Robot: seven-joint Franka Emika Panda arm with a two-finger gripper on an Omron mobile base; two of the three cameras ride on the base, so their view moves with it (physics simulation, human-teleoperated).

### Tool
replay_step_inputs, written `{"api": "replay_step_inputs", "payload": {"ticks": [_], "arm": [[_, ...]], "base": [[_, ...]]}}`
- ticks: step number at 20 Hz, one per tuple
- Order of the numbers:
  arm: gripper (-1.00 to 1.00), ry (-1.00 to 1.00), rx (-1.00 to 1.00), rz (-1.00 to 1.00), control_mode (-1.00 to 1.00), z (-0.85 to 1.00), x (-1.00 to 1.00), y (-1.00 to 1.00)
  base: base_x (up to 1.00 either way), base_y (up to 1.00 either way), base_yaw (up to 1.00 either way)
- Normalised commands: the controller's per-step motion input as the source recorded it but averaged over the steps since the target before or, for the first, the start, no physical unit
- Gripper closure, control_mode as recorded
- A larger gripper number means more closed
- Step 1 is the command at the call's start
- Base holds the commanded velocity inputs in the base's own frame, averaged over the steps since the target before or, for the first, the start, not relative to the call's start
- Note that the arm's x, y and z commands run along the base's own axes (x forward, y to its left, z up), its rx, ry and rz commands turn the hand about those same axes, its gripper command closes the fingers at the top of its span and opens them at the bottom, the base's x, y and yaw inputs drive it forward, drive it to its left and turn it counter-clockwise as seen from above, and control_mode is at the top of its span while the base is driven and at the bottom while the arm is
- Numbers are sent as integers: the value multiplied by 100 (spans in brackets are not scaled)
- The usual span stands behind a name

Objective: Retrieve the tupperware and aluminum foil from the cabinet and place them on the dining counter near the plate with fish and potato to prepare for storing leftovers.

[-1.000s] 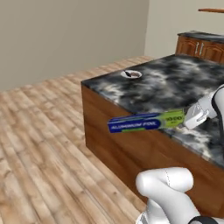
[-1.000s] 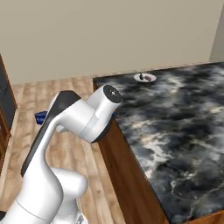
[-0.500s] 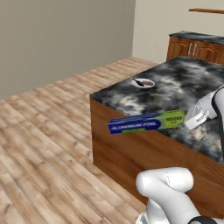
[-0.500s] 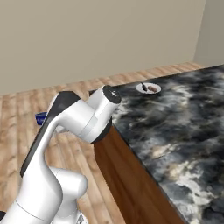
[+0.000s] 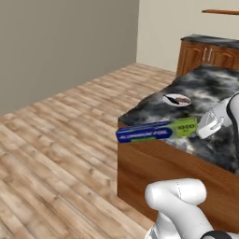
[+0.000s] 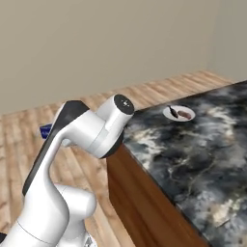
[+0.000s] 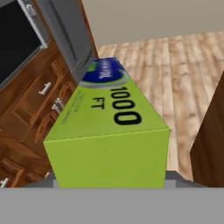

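Nearer dining counter, aluminum foil still gripped

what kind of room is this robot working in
Most likely a home kitchen: a marble-topped dining counter carrying a plate with fish and potato, wooden base cabinets along the wall, and an aluminum foil box in the gripper.

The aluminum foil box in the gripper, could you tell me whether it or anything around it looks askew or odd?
Nothing stands out: the gripper holds the aluminum foil by its green end, roughly level, beside the dining counter.
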Motion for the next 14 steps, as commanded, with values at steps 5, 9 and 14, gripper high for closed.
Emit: {"api": "replay_step_inputs", "payload": {"ticks": [5,9,14], "arm": [[100,0,0,0,100,0,0,0],[100,0,0,0,100,0,0,0],[100,0,0,0,100,0,0,0]], "base": [[100,100,-15],[90,100,-26],[79,100,-43]]}}
